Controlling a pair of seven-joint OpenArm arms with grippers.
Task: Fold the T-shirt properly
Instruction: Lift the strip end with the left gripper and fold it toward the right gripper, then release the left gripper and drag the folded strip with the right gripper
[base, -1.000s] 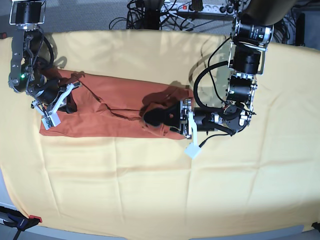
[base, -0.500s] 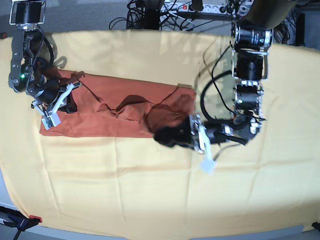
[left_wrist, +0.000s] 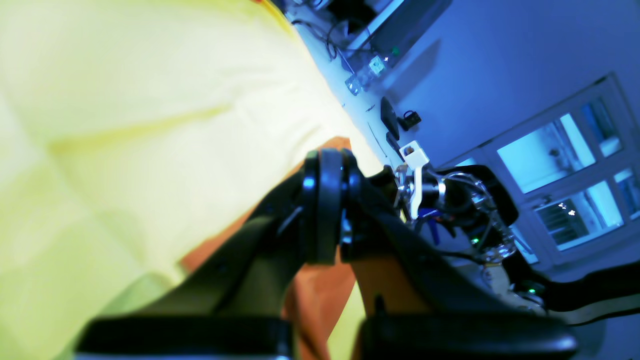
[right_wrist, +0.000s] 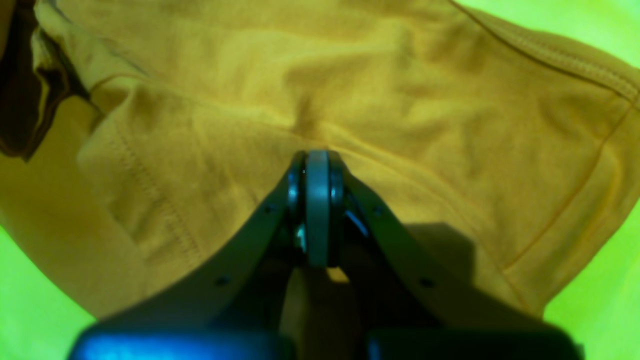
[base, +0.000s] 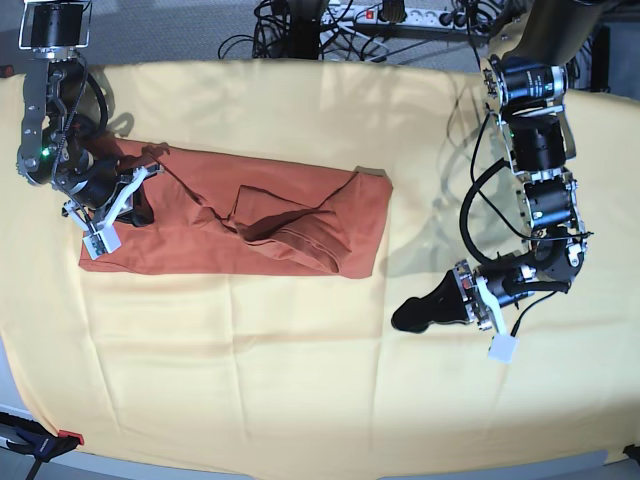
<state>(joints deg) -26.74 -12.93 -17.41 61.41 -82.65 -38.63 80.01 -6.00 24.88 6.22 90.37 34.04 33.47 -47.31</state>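
Hovering over T-shirt (base: 240, 215), right end effector (base: 125, 195)

A robotics lab: tangled black cables (base: 300, 30) and a white power strip (base: 400, 14) crowd the base view's top edge behind the yellow-cloth-covered table (base: 300, 380).

left gripper (base: 405, 314): jaws closed, empty, arm bent low | right gripper (base: 140, 213): jaws closed, raised, arm upright
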